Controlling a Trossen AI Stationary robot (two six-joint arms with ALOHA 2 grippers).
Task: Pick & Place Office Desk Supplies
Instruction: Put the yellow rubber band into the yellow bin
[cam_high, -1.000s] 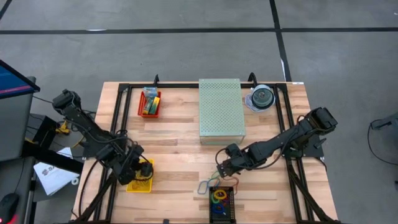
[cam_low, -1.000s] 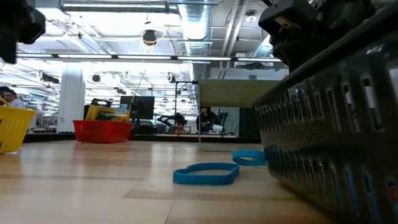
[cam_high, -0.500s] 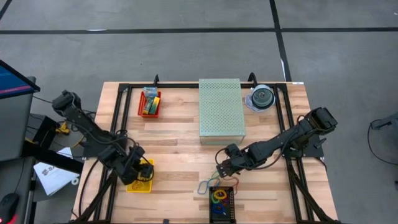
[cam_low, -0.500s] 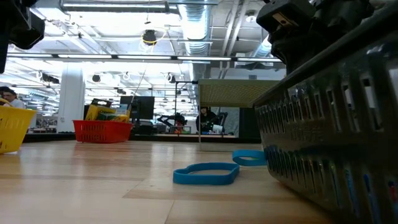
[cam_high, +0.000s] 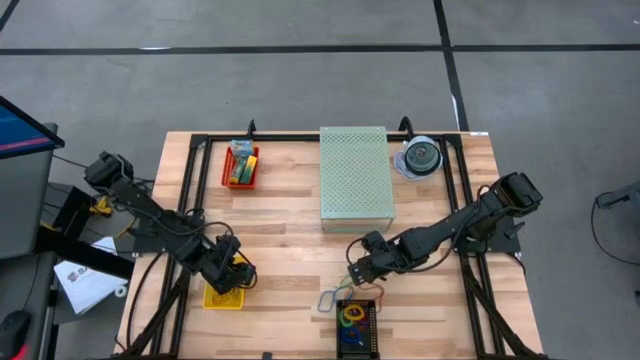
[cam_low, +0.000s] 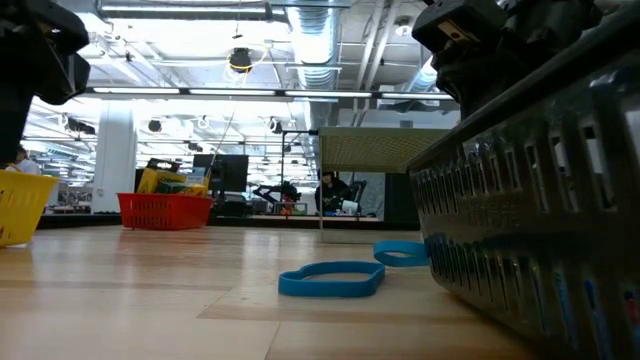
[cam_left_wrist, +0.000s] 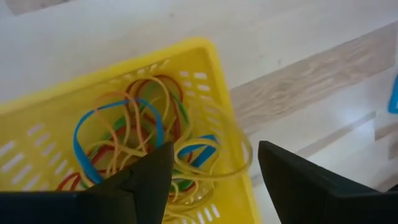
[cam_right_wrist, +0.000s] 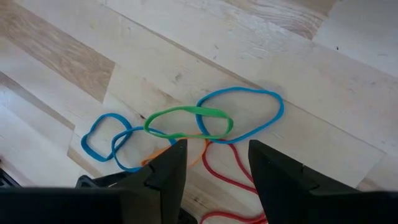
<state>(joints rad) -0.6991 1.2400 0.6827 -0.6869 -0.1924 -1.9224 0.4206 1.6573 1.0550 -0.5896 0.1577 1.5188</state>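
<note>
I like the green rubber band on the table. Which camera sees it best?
The right wrist view: the green rubber band lies close and whole, overlapping a blue one. The high view shows only a faint speck; the low and left wrist views don't show it.

Setting: robotics lab or industrial workshop | Evidence: grey concrete floor with dark tape lines; wooden worktable on black frame; exposed ceiling ducts and strip lights; monitors and benches behind.
</note>
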